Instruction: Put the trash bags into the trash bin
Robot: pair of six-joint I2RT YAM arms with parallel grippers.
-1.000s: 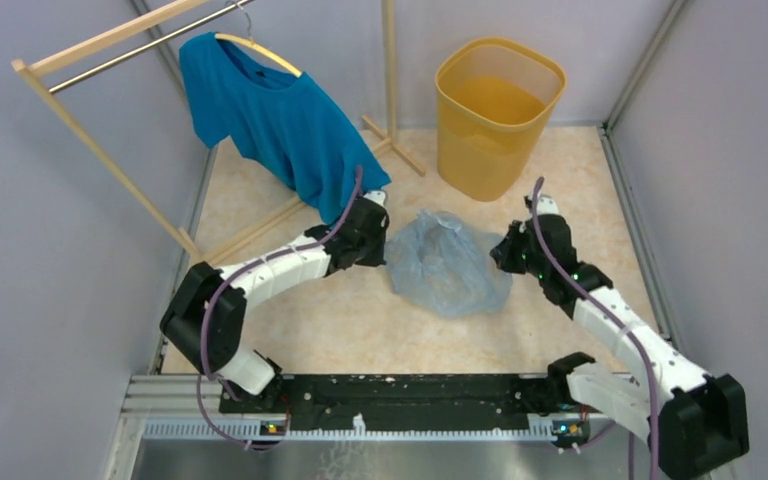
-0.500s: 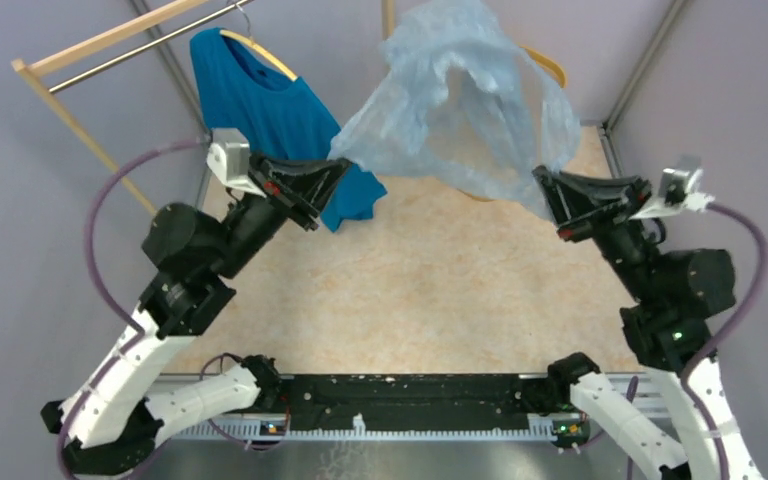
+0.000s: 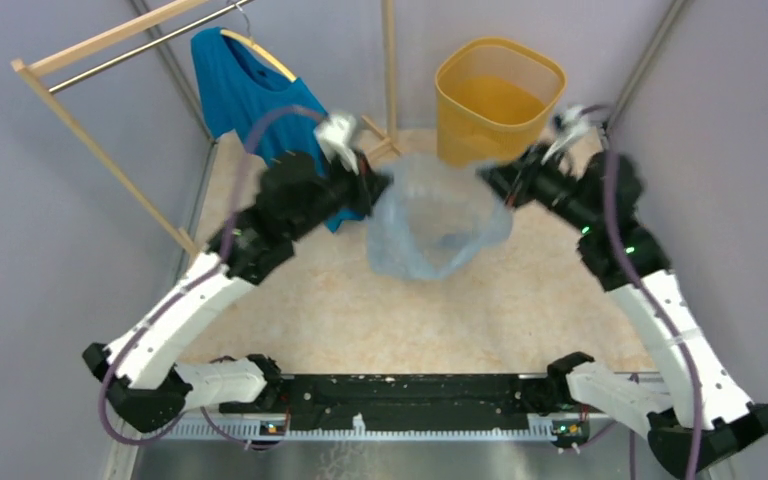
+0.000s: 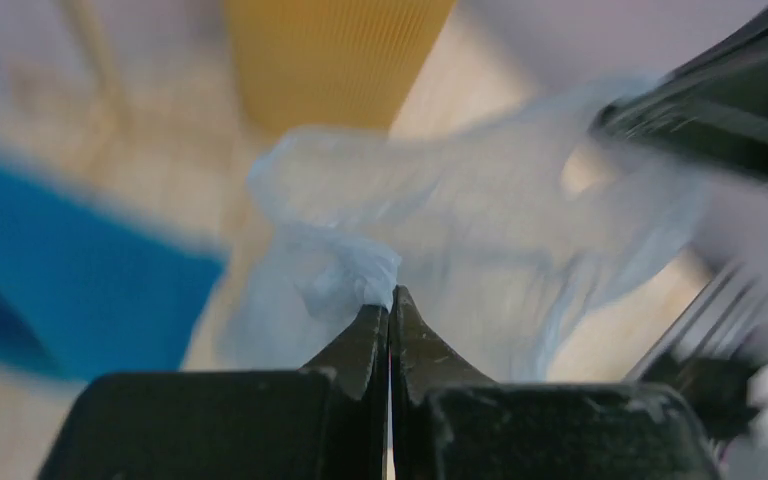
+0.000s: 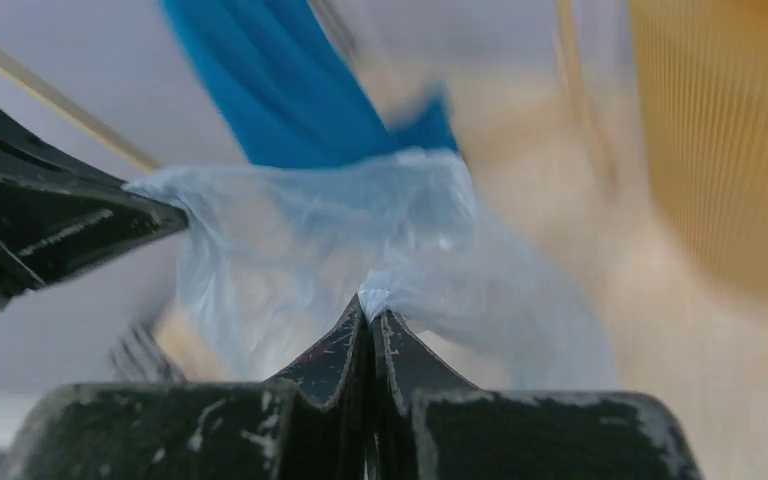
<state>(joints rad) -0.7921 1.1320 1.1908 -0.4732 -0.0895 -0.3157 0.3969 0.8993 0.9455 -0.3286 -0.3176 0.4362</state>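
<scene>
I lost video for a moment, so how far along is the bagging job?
Done: the left gripper and right gripper are each shut on an opposite edge of the trash bag, which hangs spread between them. In hand: it is held just short of the trash bin, on its near side. Left: none of it is over the rim yet; it must go over the opening and be released.
</scene>
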